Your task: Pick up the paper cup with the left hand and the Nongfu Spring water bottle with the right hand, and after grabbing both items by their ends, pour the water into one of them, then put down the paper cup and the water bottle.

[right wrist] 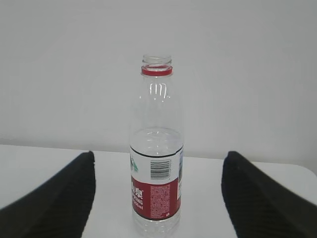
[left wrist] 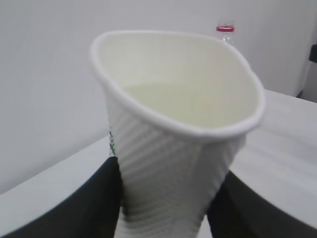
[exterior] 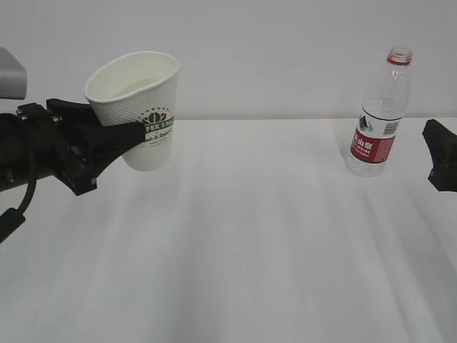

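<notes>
The left hand [exterior: 132, 136] grips the paper cup [exterior: 139, 107] around its middle, jaws half closed and pinching the wall so it creases; the cup hangs tilted above the white surface [exterior: 235, 236] at the left, with some water [left wrist: 183, 101] pooled inside. At the far right the Nongfu Spring water bottle [exterior: 378, 114] stands upright and uncapped on the surface, partly filled. The right hand [exterior: 443, 157] waits just beside it, jaws spread wide and holding nothing, the bottle seen between them but untouched.
</notes>
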Motion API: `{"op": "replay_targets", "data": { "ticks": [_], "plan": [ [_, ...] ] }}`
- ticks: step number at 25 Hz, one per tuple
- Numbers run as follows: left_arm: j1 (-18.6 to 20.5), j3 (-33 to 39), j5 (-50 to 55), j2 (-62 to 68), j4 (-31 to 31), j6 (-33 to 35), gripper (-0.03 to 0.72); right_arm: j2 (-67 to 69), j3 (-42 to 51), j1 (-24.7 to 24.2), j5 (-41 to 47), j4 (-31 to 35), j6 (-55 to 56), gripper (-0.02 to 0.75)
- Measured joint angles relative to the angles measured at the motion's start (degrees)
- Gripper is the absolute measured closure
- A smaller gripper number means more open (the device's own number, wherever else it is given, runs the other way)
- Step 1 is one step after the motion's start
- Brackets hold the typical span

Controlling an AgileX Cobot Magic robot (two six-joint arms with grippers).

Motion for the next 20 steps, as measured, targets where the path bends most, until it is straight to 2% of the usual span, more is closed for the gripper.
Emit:
{"op": "replay_targets", "data": {
  "ticks": [4, 13, 20],
  "plan": [
    [2.6, 0.0, 0.0, 0.0, -1.0, 0.0, 0.314, 0.0, 0.0, 0.0, 0.0, 0.0, 0.0, 0.143],
    [5.8, 0.0, -0.1, 0.0, -7.4, 0.1, 0.314, 0.0, 0.0, 0.0, 0.0, -0.1, 0.0, 0.143],
    [9.3, 0.0, -0.1, 0.0, -8.9, 0.1, 0.316, 0.0, 0.0, 0.0, 0.0, -0.1, 0.0, 0.143]
  ]
}}
